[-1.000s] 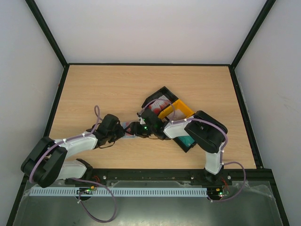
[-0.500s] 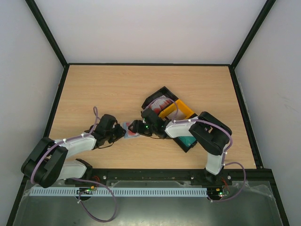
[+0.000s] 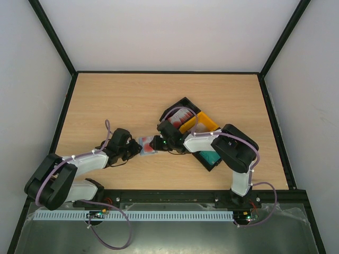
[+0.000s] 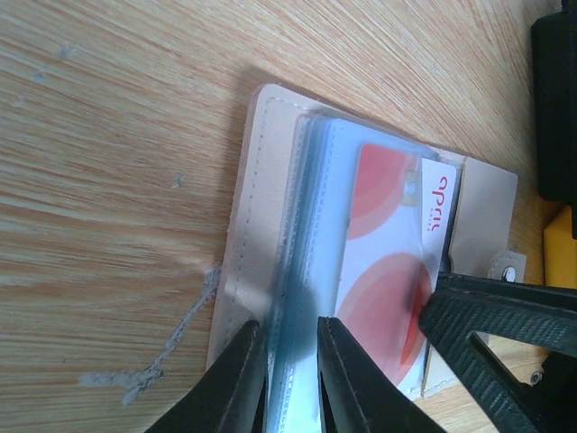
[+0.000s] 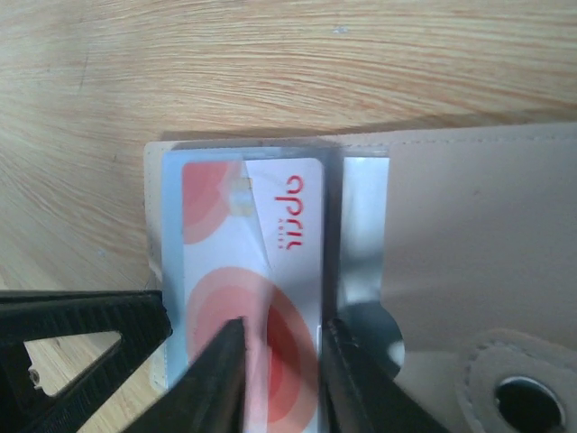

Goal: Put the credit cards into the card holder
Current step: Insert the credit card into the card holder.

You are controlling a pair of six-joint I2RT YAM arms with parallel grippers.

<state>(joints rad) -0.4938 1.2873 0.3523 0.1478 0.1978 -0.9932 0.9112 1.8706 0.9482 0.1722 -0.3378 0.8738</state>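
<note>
Here, on the light wooden counter (image 3: 116, 100), the flat beige card holder (image 4: 243, 225) lies open, a red-and-white plastic credit card (image 5: 243, 262) tucked in its greyish-blue sleeve (image 4: 306, 253), the left tool (image 4: 288, 352) slightly open over that sleeve's edge and the right tool (image 5: 279, 361) narrow astride the card, its grip unclear.

Beige card holder (image 5: 469, 198) open flat on worktop (image 5: 270, 63), greyish-blue sleeves exposed, snap tab at one side. Red-and-white card (image 5: 243, 262) flat among sleeves, red lettering along one long edge. Teal card (image 3: 210, 157) well apart, in black tray (image 3: 183, 99).
</note>
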